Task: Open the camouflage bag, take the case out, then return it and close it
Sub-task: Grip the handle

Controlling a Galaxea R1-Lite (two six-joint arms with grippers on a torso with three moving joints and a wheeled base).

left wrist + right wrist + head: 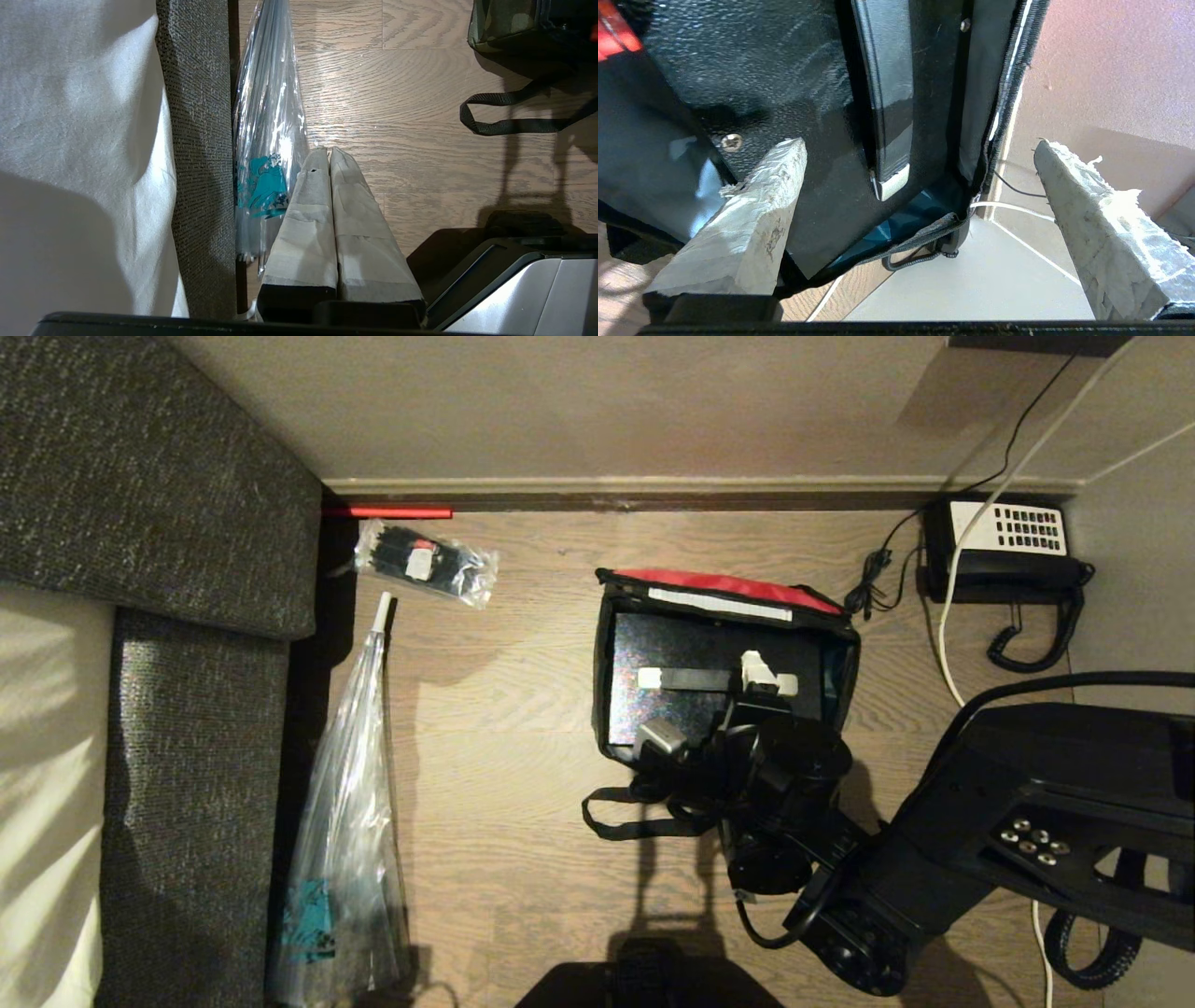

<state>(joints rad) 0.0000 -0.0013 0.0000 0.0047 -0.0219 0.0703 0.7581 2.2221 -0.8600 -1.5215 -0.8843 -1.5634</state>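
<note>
The camouflage bag [616,644] lies open on the floor [504,728], the case [672,653] inside, its handle [695,679] running left-right. The right gripper [714,714] hovers over the near edge, fingers [752,205] spread wide across the handle's right end. The left gripper [329,154], fingers together, is parked well left.

The right arm [794,784] hides the camouflage bag's [605,644] near edge.

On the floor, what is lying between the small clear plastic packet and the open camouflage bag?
Nothing: in the head view only bare wooden floor separates the small clear plastic packet of dark parts from the open camouflage fabric bag.
</note>
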